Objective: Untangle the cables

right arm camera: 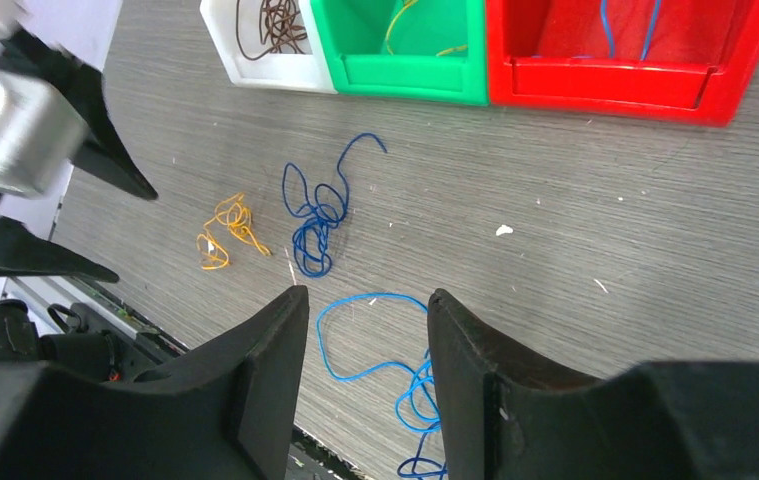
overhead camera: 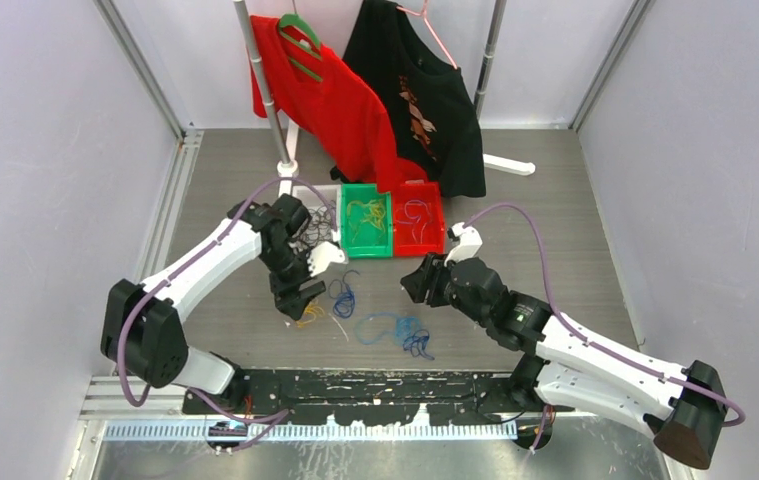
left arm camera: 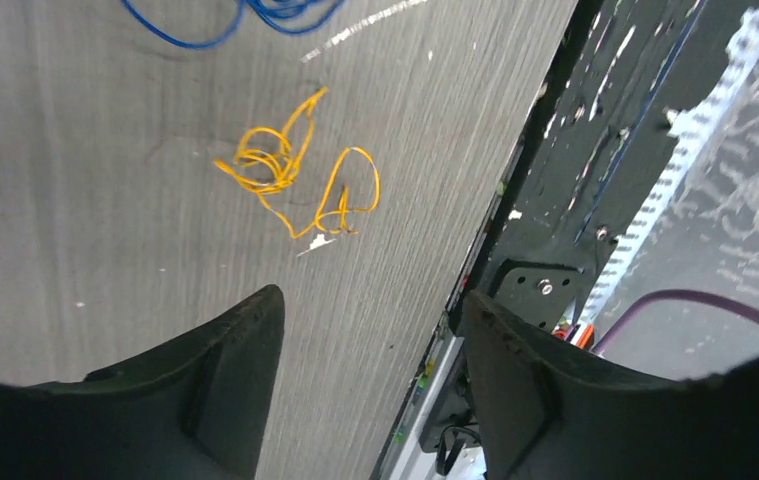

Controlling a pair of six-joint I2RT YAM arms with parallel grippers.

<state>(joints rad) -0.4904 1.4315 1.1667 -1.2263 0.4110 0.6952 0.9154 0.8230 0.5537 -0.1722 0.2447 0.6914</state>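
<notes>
Loose cables lie on the grey table. A small yellow cable tangle (overhead camera: 309, 316) lies near my left gripper (overhead camera: 297, 298), which is open and empty above it; it shows in the left wrist view (left arm camera: 295, 180) ahead of the fingers (left arm camera: 245, 370). A dark blue cable (overhead camera: 344, 297) lies beside it, also in the right wrist view (right arm camera: 317, 215). A light and dark blue cable tangle (overhead camera: 400, 331) lies in the middle, seen between my right gripper's fingertips (right arm camera: 365, 300) in the right wrist view (right arm camera: 375, 340). My right gripper (overhead camera: 415, 280) is open and empty.
Three bins stand at the back: a white one (overhead camera: 312, 195) with dark cables, a green one (overhead camera: 367, 221) with yellow cables, a red one (overhead camera: 419, 220) with a blue cable. A rack holds a red shirt (overhead camera: 330, 100) and a black shirt (overhead camera: 425, 90) behind them.
</notes>
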